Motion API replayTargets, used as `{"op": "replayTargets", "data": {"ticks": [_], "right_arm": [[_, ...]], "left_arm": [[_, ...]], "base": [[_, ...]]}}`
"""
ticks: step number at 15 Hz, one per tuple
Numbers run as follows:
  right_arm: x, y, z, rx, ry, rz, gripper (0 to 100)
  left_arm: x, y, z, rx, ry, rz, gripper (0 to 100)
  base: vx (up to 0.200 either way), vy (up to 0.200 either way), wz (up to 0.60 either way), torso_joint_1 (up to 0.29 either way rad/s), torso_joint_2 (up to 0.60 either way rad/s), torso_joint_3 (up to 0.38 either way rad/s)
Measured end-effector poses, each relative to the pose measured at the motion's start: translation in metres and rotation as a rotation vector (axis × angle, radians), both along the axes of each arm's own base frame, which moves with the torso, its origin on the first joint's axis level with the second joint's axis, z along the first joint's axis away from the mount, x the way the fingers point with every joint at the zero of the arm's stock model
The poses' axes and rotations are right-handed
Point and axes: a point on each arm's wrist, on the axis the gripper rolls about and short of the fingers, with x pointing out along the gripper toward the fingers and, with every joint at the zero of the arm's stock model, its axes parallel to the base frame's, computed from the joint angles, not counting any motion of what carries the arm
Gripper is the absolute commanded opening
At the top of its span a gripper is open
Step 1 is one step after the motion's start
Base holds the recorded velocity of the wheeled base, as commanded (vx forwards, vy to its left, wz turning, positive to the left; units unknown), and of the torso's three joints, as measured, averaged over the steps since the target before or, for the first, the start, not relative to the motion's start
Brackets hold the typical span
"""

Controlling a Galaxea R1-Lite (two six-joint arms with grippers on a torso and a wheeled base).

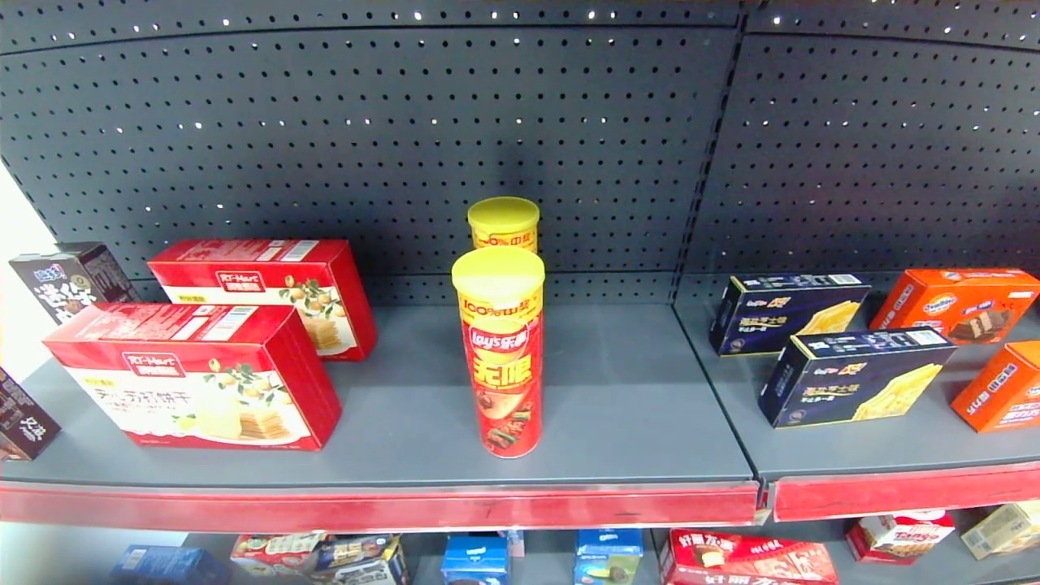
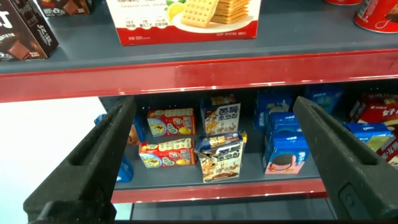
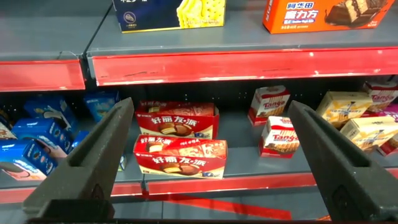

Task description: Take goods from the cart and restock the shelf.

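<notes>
Left tool (image 2: 208,168) and right tool (image 3: 208,168) are both hanging released, holding nothing, facing the lower tiers (image 2: 261,186), while front chip can (image 1: 499,349) is standing upright on the shelf (image 1: 617,390) just ahead of rear chip can (image 1: 504,223), likely queued label-out for shoppers.

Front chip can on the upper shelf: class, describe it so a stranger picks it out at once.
Start at the grey shelf with the red front strip. Near its middle, between the red cracker boxes and the dark blue boxes, stands the front chip can, upright, red with a yellow lid. Unlike the rear can, it is nearer the edge with its whole body showing.
</notes>
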Motion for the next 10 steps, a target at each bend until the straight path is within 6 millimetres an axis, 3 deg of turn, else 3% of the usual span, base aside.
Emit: {"op": "replayTargets", "data": {"ticks": [10], "right_arm": [[0.0000,0.0000,0.0000,0.001,0.000,0.000,100]], "left_arm": [[-0.0003,0.0000,0.0001,0.000,-0.003,0.000,100]], "base": [[0.000,0.000,0.00,0.000,0.00,0.000]]}}
